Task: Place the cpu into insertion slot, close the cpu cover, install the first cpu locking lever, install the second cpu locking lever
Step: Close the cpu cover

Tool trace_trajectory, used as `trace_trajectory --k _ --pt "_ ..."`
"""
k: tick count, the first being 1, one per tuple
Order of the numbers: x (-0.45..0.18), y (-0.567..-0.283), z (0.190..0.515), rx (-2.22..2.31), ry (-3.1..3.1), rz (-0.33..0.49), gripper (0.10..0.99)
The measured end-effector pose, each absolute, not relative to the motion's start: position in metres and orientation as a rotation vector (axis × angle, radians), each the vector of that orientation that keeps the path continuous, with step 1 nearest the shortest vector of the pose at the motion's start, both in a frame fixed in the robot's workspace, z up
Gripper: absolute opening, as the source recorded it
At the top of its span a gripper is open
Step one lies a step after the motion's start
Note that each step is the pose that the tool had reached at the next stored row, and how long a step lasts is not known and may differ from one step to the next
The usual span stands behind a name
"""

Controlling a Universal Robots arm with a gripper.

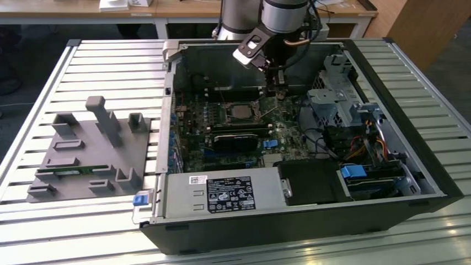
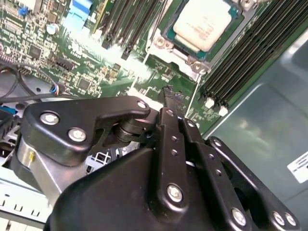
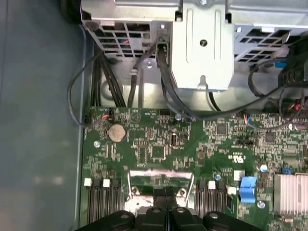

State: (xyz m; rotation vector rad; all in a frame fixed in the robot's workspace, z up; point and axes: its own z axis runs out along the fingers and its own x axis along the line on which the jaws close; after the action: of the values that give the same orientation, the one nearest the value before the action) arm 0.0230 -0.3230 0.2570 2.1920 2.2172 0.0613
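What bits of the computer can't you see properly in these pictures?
- Pins of the insertion slot: the cpu lies over them in the second wrist view.
- Slot's far side, same view: cut off by the picture's edge.
- Slot in the first wrist view: the gripper, jaws shut, covers most of it.
- Whether anything clamps the cpu down: too small to tell in the exterior view.

Slatted metal table (image 1: 103, 66) spreads across the scene, pale and unevenly lit. Behind it a wooden desk (image 1: 184, 8) on white legs runs along the back. Wooden cabinet (image 1: 431, 27) at the exterior view's right, grey floor (image 1: 453, 77) beside it.
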Motion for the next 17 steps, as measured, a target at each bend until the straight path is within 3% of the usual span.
trace_trajectory --k 17 --pt "0.041 -0.319 0.255 2.187 2.210 0.045 0.118"
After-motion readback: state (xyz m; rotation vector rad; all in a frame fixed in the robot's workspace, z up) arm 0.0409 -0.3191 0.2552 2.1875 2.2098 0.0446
